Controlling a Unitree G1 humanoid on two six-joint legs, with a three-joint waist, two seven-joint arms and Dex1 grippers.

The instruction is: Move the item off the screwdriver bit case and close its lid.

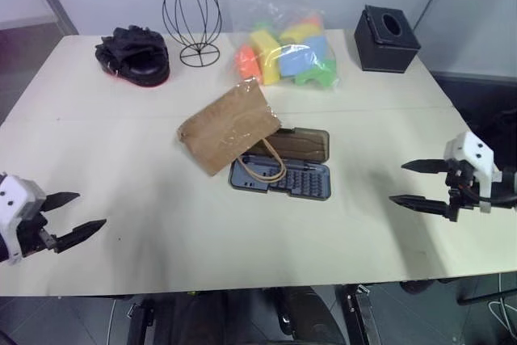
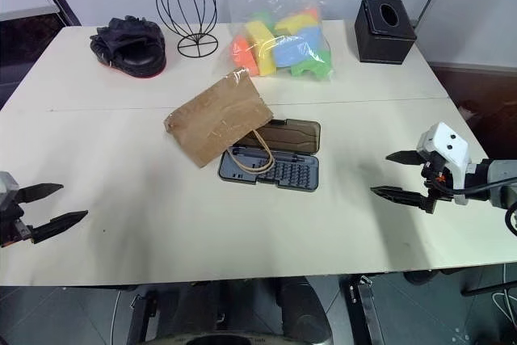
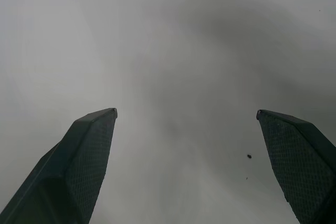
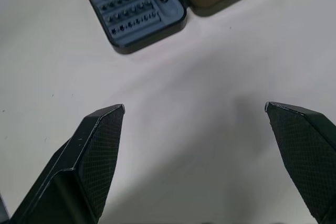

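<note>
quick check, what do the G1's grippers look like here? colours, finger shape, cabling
Both alike: left gripper and right gripper have white blocky housings and two black fingers tapering to points. Finger pads carry fine cross-hatch texture. Black cable runs behind the right housing.

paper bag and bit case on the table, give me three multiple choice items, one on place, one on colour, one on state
1. Where does the paper bag lie?
A. leaning over the left part of the open bit case
B. beside the black tissue box
C. under the wire stand

2. What colour is the bag?
A. white
B. brown
C. green

3. How is the case's lid?
A. shut and latched
B. folded open, flat on the table
C. held in the right claw

Answers:
1 A, its handles drape onto the bit tray.
2 B, plain kraft brown.
3 B, the bit rows show, and both the right and left claw hang open, apart from it.
</note>
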